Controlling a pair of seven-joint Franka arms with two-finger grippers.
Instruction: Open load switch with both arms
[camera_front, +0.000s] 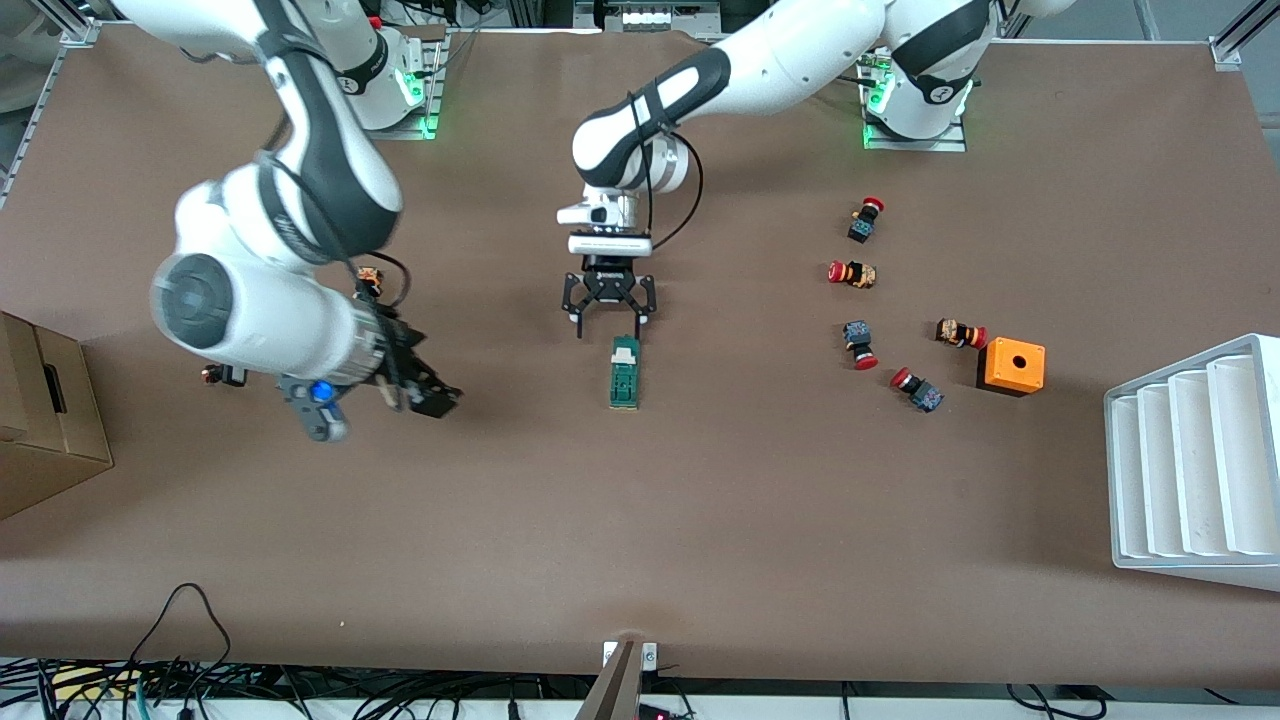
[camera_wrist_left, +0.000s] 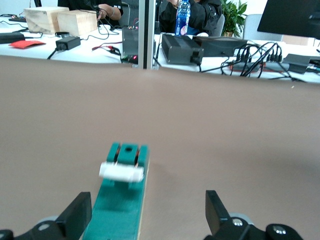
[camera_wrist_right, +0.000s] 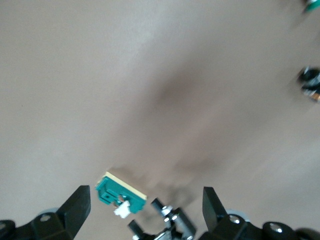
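- Fingers of your left gripper (camera_front: 608, 322) are standing spread and empty, the load switch (camera_front: 625, 372) lying flat on the table (camera_front: 700, 520) just off their tips.
- Right gripper (camera_front: 425, 395) is hanging open, well apart; closing here would not touch the switch.
- White tray (camera_front: 1190, 460) slots are showing nothing inside.

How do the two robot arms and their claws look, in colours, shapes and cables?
Both arms are large, white and rounded, with black bands at the joints and thin black cables along them. The left arm ends in a white wrist block and a black two-finger left claw. The right arm has a grey round joint cap, a blue button near the wrist and a black right claw. Green lights glow at both bases.
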